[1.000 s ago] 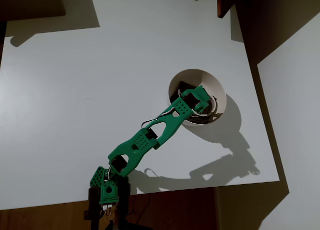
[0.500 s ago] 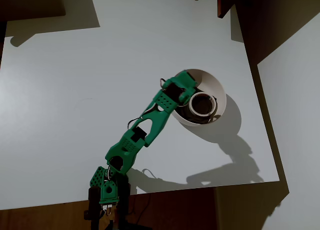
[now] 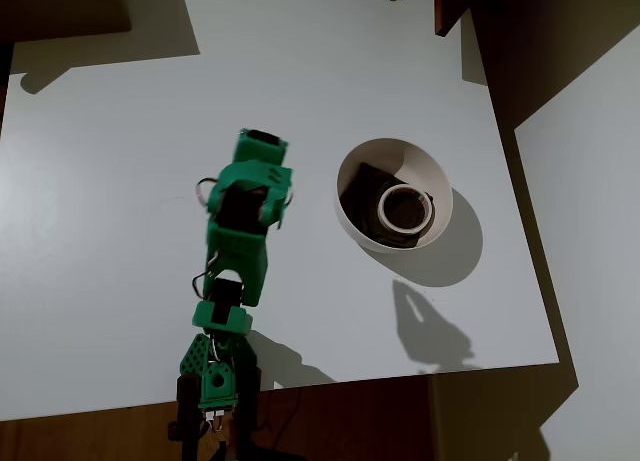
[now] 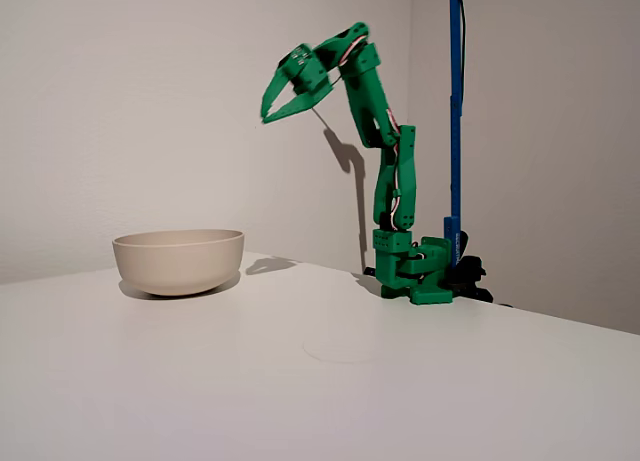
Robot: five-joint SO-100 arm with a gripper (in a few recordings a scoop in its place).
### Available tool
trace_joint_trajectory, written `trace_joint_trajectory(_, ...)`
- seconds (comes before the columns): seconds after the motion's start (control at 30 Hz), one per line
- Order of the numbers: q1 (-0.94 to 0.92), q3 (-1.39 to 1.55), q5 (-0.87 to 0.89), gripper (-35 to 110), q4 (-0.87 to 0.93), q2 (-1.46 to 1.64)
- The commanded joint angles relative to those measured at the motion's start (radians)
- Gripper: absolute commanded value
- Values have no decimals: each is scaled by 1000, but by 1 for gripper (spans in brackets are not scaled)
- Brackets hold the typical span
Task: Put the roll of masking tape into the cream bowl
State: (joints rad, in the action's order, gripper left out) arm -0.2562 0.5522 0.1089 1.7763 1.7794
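So the roll of masking tape (image 3: 405, 208) now sits inside the cream bowl (image 3: 432, 175), on top of some dark item. The arm has swung away since a second ago, ending up around the bowl's 9 o'clock in the overhead view. The hand (image 4: 283, 98) hangs high, shut and empty. Task looks basically done.

Pincer (image 4: 268, 106) raised high w/ jaws shut, well above cream bowl (image 4: 179, 261) on table (image 4: 330, 381).

Cream bowl (image 3: 352, 171), green claw (image 4: 278, 102), seemingly off-white tape (image 3: 404, 209)
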Motion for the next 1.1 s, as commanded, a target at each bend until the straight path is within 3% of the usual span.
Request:
trace_joint_trajectory(0.0, 84, 55, -2, -8, 83, 179)
trace_joint_trajectory(0.3, 250, 531, -28, -8, 8, 503)
trace_joint_trajectory(1.07, 310, 1865, -81, -8, -431, 1213)
